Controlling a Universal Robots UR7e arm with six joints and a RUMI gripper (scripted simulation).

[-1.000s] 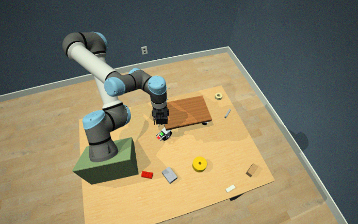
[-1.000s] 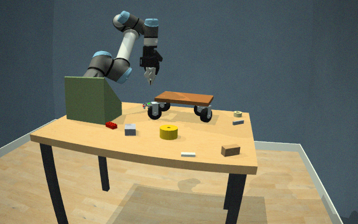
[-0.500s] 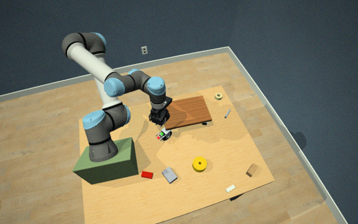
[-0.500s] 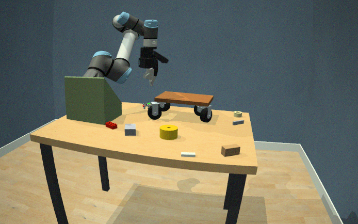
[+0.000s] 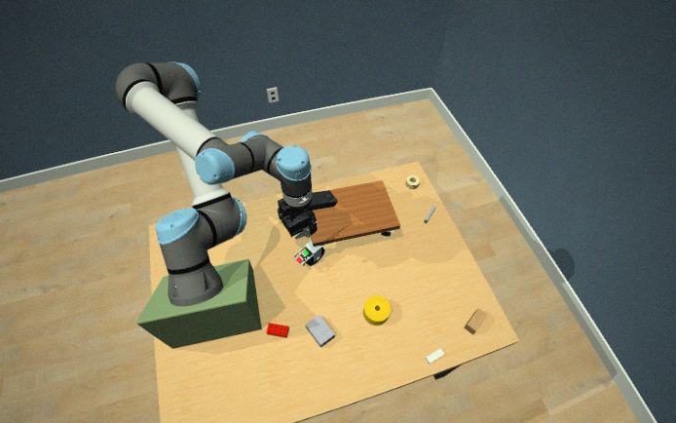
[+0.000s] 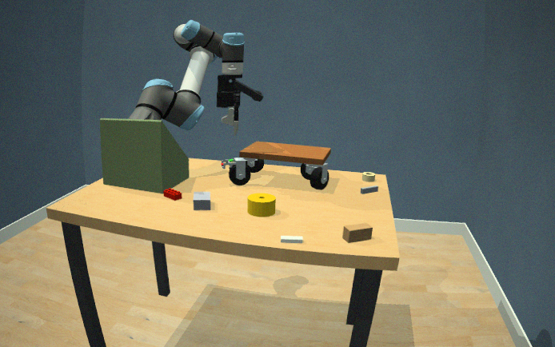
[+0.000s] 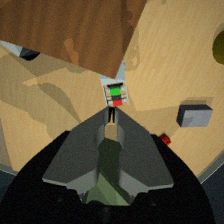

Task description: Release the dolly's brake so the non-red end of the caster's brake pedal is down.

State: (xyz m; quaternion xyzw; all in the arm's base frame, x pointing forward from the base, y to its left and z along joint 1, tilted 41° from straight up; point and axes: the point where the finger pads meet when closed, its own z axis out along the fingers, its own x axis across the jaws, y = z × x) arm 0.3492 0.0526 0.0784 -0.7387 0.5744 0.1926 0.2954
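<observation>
The dolly is a brown wooden board on black casters, standing on the table; it also shows in the exterior view. The near-left caster carries a brake pedal with a green end and a red end; in the wrist view the green end lies toward the board and the red end toward my fingers. It also shows small in the exterior view. My gripper is shut and empty, pointing down well above the pedal. In the wrist view its closed fingertips sit just short of the red end.
A green base block stands to the left. On the table lie a red brick, a grey block, a yellow disc, a brown block, a white bar, a grey bar and a pale nut.
</observation>
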